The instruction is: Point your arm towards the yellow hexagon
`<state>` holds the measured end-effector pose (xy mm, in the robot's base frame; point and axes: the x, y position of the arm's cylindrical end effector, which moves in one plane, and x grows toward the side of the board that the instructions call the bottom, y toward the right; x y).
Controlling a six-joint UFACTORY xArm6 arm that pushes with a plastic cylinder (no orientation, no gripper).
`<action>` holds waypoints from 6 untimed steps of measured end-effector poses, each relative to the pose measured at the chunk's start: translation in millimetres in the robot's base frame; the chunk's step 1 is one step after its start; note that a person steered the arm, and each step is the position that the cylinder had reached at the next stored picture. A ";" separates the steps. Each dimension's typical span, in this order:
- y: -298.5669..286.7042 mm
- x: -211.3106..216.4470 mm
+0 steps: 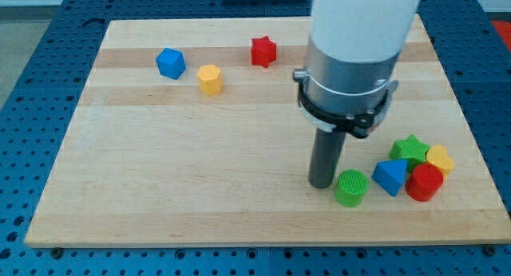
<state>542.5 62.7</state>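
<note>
The yellow hexagon [210,79] lies on the wooden board [184,164] toward the view's upper left. A blue block [171,63] sits just to its left and a red star [263,51] to its upper right. My tip [322,183] rests on the board at the view's lower right, far from the yellow hexagon. It stands right beside a green cylinder [350,187], on that block's left.
A cluster lies to the right of my tip: a blue triangular block [390,177], a red cylinder [425,183], a green star [410,149] and a small yellow block [439,159]. The arm's wide white and grey body [355,53] hangs above the board.
</note>
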 end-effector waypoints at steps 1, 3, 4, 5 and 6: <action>-21.2 -41.6; -82.7 -151.4; -127.9 -192.7; -181.0 -227.3; -250.0 -221.5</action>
